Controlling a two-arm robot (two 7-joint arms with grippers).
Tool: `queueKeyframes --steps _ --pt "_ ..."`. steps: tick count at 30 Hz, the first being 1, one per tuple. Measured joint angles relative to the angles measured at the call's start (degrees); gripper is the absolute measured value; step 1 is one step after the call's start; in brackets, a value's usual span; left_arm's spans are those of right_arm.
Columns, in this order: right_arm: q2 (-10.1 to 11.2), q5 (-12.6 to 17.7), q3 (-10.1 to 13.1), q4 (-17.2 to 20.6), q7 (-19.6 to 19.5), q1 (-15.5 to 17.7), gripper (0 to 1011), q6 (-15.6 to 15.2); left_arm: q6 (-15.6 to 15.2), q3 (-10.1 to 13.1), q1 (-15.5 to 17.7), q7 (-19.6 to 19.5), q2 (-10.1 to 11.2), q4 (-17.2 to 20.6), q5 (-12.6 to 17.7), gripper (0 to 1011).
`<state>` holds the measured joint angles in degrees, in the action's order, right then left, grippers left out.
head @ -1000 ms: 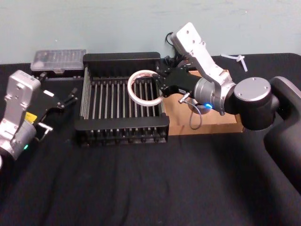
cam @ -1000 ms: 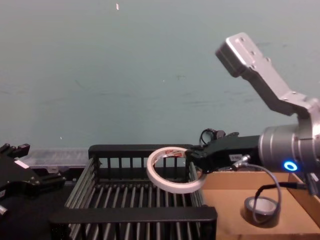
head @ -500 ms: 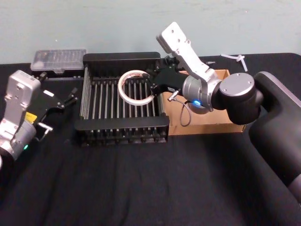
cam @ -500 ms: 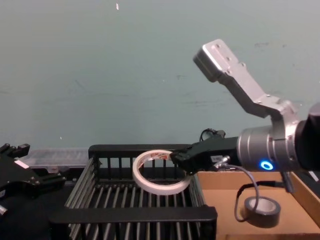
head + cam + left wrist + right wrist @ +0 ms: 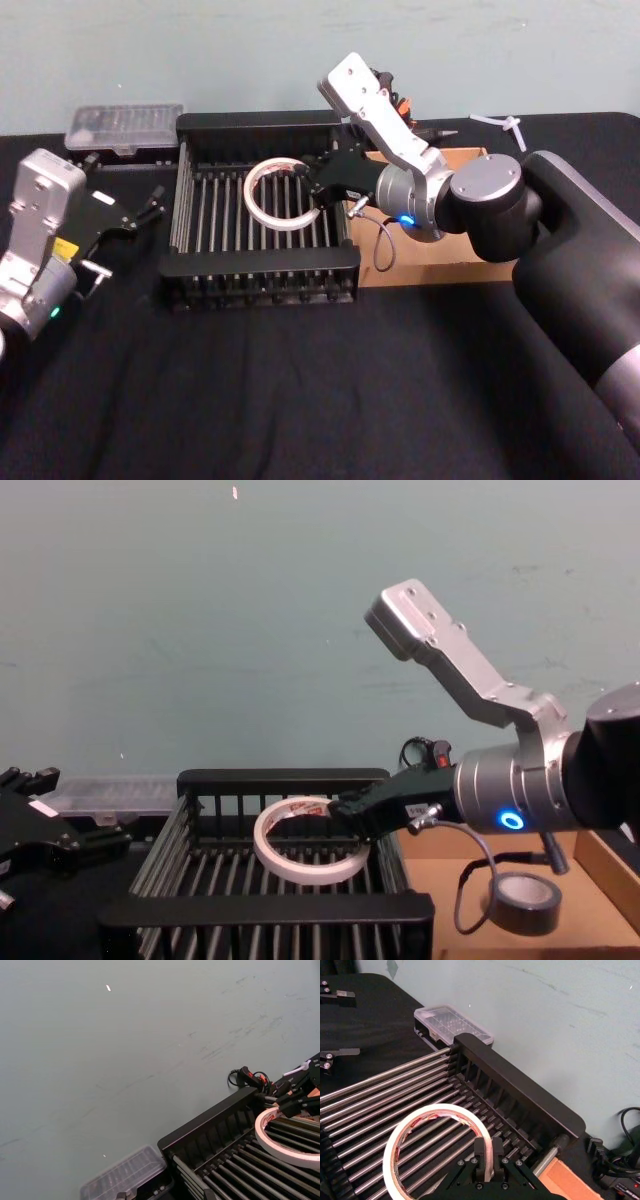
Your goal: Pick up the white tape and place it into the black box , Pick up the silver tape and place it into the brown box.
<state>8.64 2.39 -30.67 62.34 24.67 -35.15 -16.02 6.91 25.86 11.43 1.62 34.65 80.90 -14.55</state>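
Black cloth covers the table below a pale teal wall. Over the black box, the right gripper pinches the rim of the white tape between its jaws, holding the roll tilted above the slatted floor. Inside the brown box lies the silver tape. At the table's left edge the left gripper sits parked; its jaws stand wide open.
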Motion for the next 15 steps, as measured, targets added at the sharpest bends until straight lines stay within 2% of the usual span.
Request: queueKeyframes --steps 15 --pt "-0.4 -0.5 0.0 -0.7 -0.1 -0.1 99 0.0 0.0 0.0 0.0 0.0 0.0 0.0 0.0 1001"
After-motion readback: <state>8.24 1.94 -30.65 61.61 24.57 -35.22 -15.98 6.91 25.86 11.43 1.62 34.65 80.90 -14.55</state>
